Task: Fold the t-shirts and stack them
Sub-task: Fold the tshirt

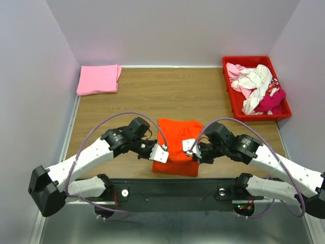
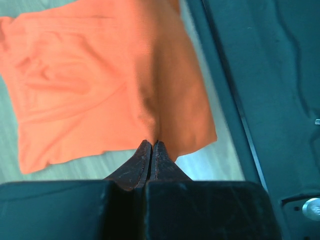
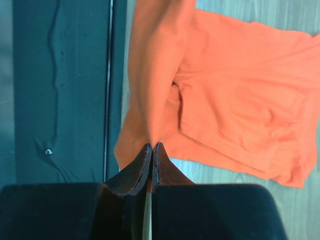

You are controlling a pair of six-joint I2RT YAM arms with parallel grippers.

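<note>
The orange shirt point(image 1: 175, 137) is lying in the lower middle of the overhead view, at the near edge of the table point(image 1: 152, 94), between the two arms. Part of it is lying flat, and its lower portion is reaching toward the black base plate point(image 1: 172, 194). The left hand point(image 1: 160, 153) is sitting at the shirt's lower left edge. In the left wrist view its fingers point(image 2: 142, 161) are pressed together on a ridge of orange cloth, pinching it. The right hand point(image 1: 190, 147) is sitting at the shirt's lower right edge. Its fingers point(image 3: 165, 167) are likewise closed on a lifted fold of the same shirt, which is rising toward the top of that wrist view. A pink shirt point(image 1: 98, 80) is lying folded in the upper left corner of the table, well apart from the orange one. A red crate point(image 1: 227, 89) is standing at the upper right, holding a loose heap of white and magenta shirts point(image 1: 258, 86).
</note>
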